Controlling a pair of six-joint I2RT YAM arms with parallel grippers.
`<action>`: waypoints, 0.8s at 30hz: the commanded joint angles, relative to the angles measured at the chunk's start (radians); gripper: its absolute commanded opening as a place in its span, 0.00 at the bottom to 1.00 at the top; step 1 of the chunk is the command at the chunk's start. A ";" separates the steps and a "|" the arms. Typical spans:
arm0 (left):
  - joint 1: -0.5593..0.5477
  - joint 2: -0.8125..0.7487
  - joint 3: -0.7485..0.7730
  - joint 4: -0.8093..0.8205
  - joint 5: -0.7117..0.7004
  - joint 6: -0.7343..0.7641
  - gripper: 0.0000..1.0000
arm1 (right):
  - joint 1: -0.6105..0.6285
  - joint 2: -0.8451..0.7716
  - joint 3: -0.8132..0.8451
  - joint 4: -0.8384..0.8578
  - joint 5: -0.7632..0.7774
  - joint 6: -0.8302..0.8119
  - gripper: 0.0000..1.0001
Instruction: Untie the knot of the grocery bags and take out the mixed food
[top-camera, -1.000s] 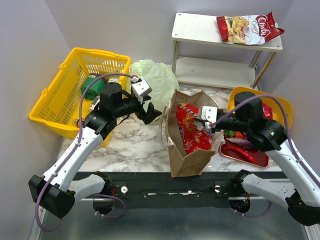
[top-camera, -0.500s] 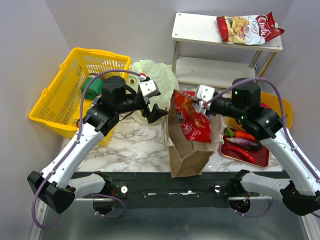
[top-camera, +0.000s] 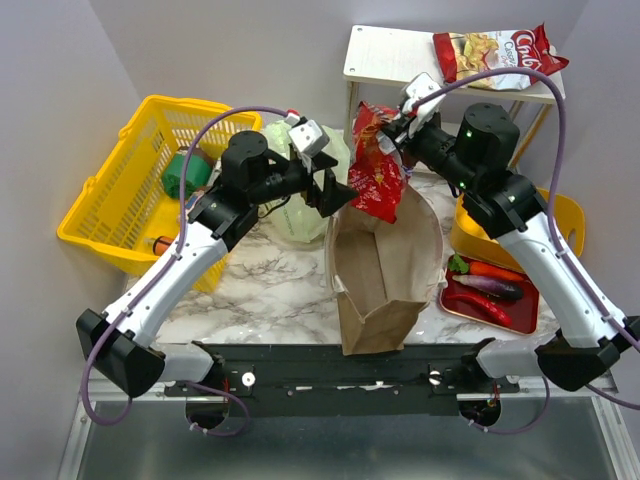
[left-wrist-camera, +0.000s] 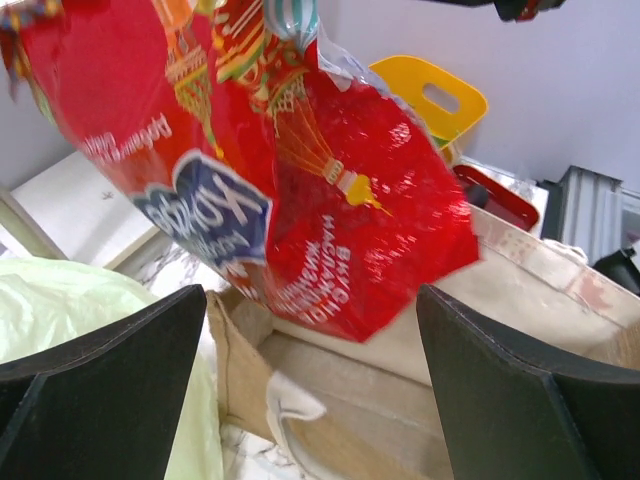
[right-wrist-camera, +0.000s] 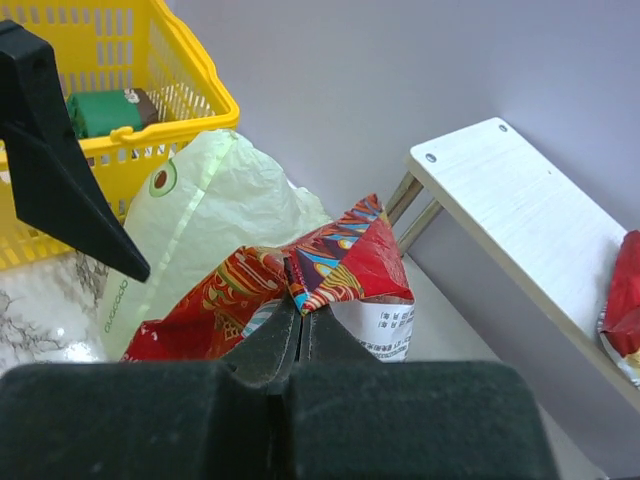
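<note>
My right gripper is shut on the top edge of a shiny red snack packet and holds it in the air above the open brown paper bag. The packet also shows in the left wrist view and the right wrist view. My left gripper is open and empty at the paper bag's far left rim, just left of the hanging packet. The pale green plastic bag lies behind my left gripper; its knot is hidden. A carrot, an eggplant and a red chili lie in the red tray.
A yellow mesh basket with a green can stands at the left. A white shelf at the back holds a chip bag. A yellow bowl sits at the right behind the tray.
My right gripper has lifted the red snack packet out of the paper bag and up toward the back. My left gripper has moved right, to the bag's far left rim.
</note>
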 joint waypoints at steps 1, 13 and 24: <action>-0.075 0.054 0.031 -0.095 -0.266 0.200 0.99 | -0.004 0.000 0.085 0.219 0.129 0.019 0.00; -0.139 0.256 0.114 -0.250 -0.548 0.369 0.99 | -0.210 -0.134 0.033 0.300 0.223 -0.098 0.00; -0.124 0.380 0.289 -0.473 -0.425 0.380 0.00 | -0.291 -0.235 -0.074 0.308 0.199 -0.096 0.00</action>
